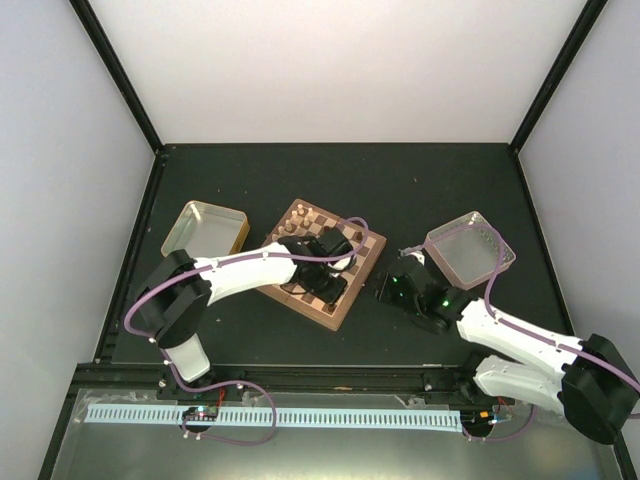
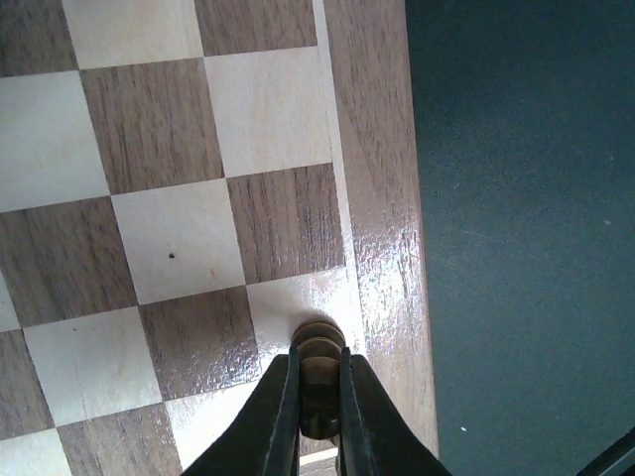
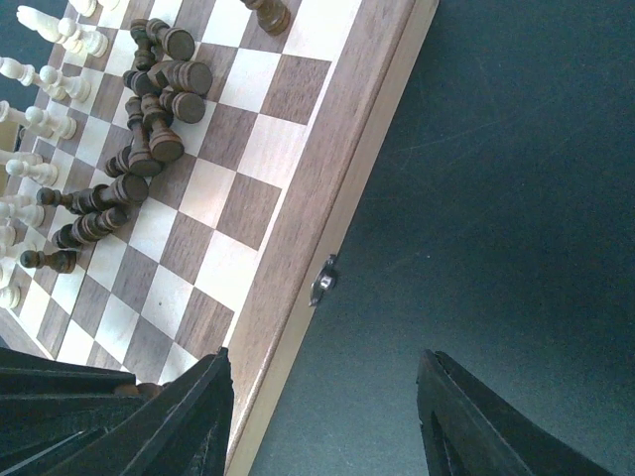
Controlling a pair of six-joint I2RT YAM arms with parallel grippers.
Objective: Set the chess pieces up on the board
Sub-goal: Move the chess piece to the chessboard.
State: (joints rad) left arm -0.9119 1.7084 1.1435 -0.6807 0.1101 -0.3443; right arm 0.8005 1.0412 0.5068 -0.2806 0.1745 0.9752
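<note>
Left jaws are pinched tight on a dark brown chessman [image 2: 318,342]; the black fingers [image 2: 278,421] squeeze it from both sides; it's over a pale square in the outermost row, right up against the tan rim of the board [image 2: 382,178]; can't tell if its foot is touching the wood. Right jaws are spread wide, gripping nothing; they hang over the dark bench [image 3: 516,198] just beside the board's side edge, near a little metal latch [image 3: 322,281]. From that wrist view a heap of dark pieces [image 3: 149,119] lies toppled across the squares; the pale pieces [image 3: 40,119] crowd along the far edge, standing upright. From overhead the board sits skewed between two shallow metal trays, one on its left [image 1: 205,228], one on its right [image 1: 470,250].
</note>
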